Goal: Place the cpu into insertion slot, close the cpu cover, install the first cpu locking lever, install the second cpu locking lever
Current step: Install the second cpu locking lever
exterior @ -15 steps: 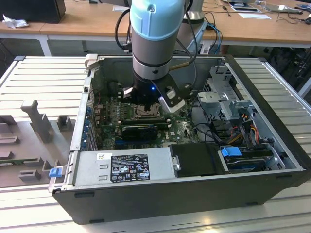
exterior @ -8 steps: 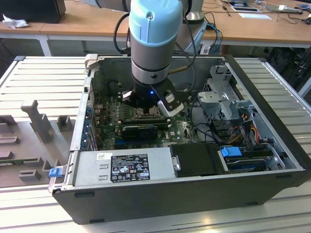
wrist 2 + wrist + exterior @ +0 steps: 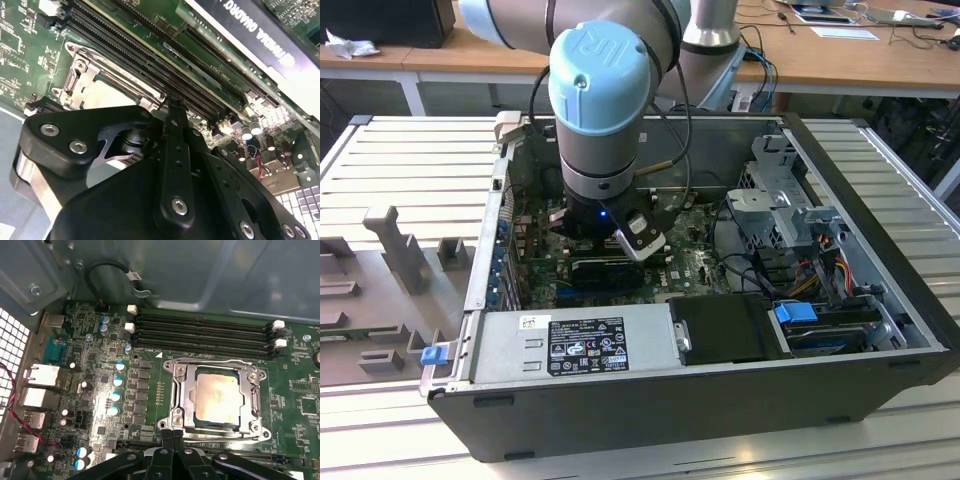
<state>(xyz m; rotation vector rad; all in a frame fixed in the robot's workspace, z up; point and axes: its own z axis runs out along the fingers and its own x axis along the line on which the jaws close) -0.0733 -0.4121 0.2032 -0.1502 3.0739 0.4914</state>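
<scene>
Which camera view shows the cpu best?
The first wrist view: the cpu lies unobstructed, framed by the cpu cover. The second wrist view shows part of it behind the gripper; in the exterior view the arm hides it.

**Robot arm looks, quick rundown**

The arm [image 3: 605, 120] was silver-grey with a light blue joint cap and a black cable looped alongside. The gripper [image 3: 172, 440] was matte black, its linkage bars dotted with shiny silver screws.

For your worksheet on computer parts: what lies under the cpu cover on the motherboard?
Through the cpu cover cut-out shows the cpu, pale and square. The insertion slot beneath is hidden by both.
</scene>
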